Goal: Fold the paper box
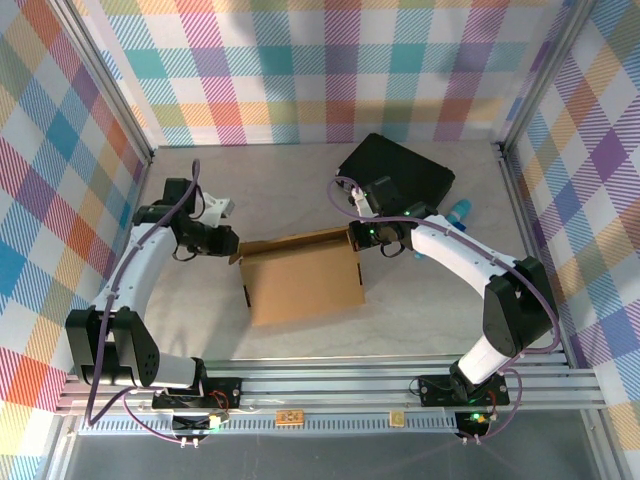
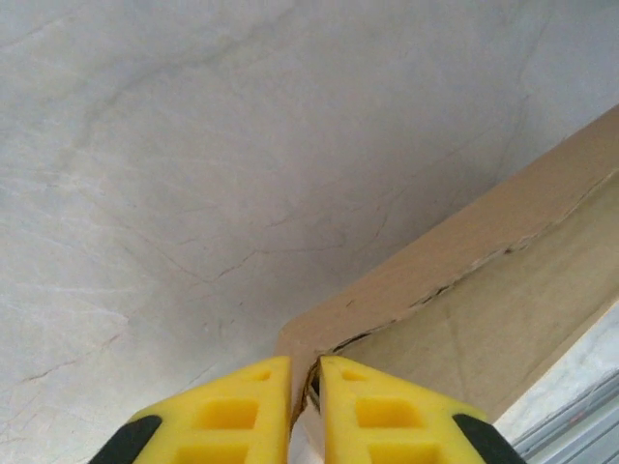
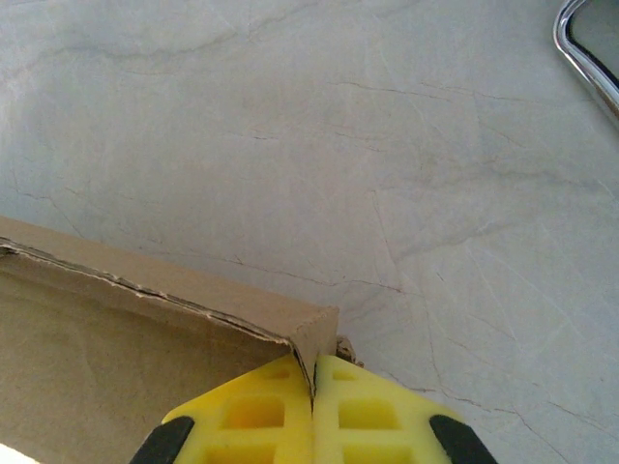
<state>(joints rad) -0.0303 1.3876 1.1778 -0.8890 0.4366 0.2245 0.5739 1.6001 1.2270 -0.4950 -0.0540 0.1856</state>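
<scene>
Left wrist view has the left gripper (image 2: pixel 305 387) with its yellow fingers drawn nearly together, a thin edge of cardboard pinched in the slit between them at a corner of the paper box (image 2: pixel 464 290). From that corner a raised wall of the box runs up and to the right, with the pale marbled surface (image 2: pixel 193 145) beyond it. In the right wrist view, the right gripper (image 3: pixel 312 391) is likewise clamped, its fingers pressed together on the other corner of a raised wall that stretches off to the left. A chrome-edged corner of the black briefcase (image 3: pixel 592 48) sits at the upper right, apart from the box. From the top external camera, both arms bow outward from their bases and curve back in. The left arm (image 1: pixel 140 260) reaches right and the right arm (image 1: pixel 470 260) reaches left, their wrists facing each other across the box's far edge. The box lies in the middle of the surface, with the briefcase near, behind and to the right.
</scene>
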